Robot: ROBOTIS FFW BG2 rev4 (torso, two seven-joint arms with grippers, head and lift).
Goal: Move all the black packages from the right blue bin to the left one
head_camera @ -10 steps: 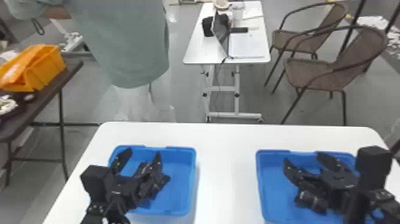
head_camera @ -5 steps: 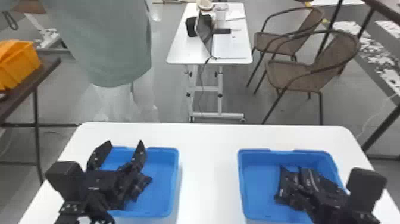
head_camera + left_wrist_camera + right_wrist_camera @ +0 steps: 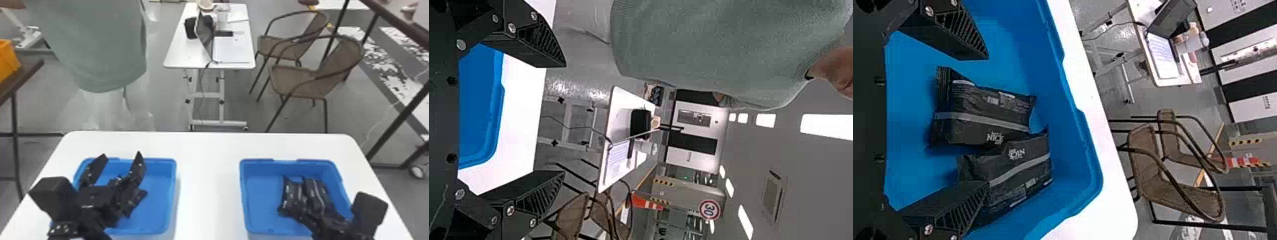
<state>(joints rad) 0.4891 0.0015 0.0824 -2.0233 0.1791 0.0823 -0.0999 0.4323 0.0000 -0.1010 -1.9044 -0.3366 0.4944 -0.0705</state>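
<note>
The head view shows two rectangular blue plastic bins on a white round-cornered counter (image 3: 207,178), the left bin (image 3: 159,160) near its left edge, the right bin (image 3: 285,161) near its right edge, a broad open strip between. Inside the right bin lie two flat black packages with grey stripes (image 3: 985,117), side by side toward its right wall; blue floor shows along its left wall, leaving room there. The right tool (image 3: 303,212) is over them, released, its flat black fingers parted; in the right wrist view one finger overlaps the package nearer the right wall. The left tool (image 3: 121,156) is over the left bin, also released, fingers spread wide. Beneath it lie black packages (image 3: 135,199), partly hidden, their number unclear; open blue floor runs along that bin's right wall.
</note>
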